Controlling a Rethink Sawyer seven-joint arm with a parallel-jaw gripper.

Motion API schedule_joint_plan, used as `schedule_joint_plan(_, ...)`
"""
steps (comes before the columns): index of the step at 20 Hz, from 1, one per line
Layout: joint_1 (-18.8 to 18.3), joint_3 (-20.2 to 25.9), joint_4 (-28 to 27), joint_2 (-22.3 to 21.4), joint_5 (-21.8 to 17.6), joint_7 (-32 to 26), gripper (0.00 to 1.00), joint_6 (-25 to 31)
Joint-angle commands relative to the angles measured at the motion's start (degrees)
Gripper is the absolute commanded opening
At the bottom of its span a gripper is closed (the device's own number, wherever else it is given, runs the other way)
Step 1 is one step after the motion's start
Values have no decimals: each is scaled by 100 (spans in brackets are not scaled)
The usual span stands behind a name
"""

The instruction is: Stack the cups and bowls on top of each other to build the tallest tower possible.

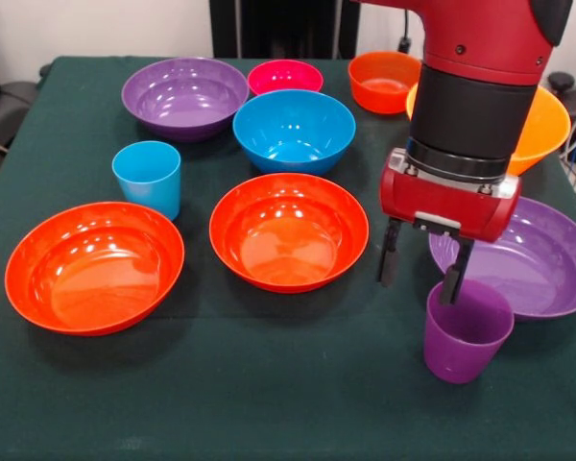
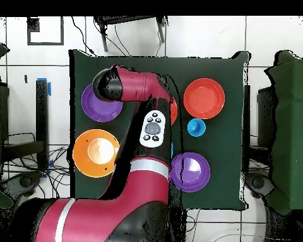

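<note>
Alignment is the main concern here: the end effector (image 1: 425, 269) hangs just above the purple cup (image 1: 466, 331), its two dark fingers (image 1: 390, 252) spread apart and holding nothing, with one finger at the cup's rim and the other outside it toward the tabletop's middle. The cup stands upright near the front edge of the tabletop (image 1: 269, 403), just in front of a wide purple bowl (image 1: 542, 264) at the right edge. A good grasp, as I judge it, takes one wall of the cup between the fingers, one finger inside and one outside, so the descent should be straight and slow; a finger landing on the rim would tip or push the light cup. The light blue cup (image 1: 149, 176) stands upright toward the left edge, behind an orange-red bowl (image 1: 94, 264) at the front left corner; a second orange-red bowl (image 1: 288, 230) sits at the middle. Behind it lie the blue bowl (image 1: 294, 130), another purple bowl (image 1: 184, 96), the pink bowl (image 1: 285, 77) and the small orange bowl (image 1: 382, 80) along the back edge, with the yellow-orange bowl (image 1: 547, 125) partly hidden by the arm (image 1: 475, 86). No tower stands yet; every piece lies apart. Once lifted, the cup should stay upright and clear the bowl rims on its way across.
</note>
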Motion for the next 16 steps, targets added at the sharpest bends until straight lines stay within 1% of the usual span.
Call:
schedule_joint_plan(1,126,411,586,352,76,933,100,-325)
schedule_joint_plan(6,117,490,641,369,174,993,100,-390)
schedule_joint_plan(12,216,448,657,405,310,1099,100,-530)
schedule_joint_plan(16,278,403,575,483,421,1167,100,-629)
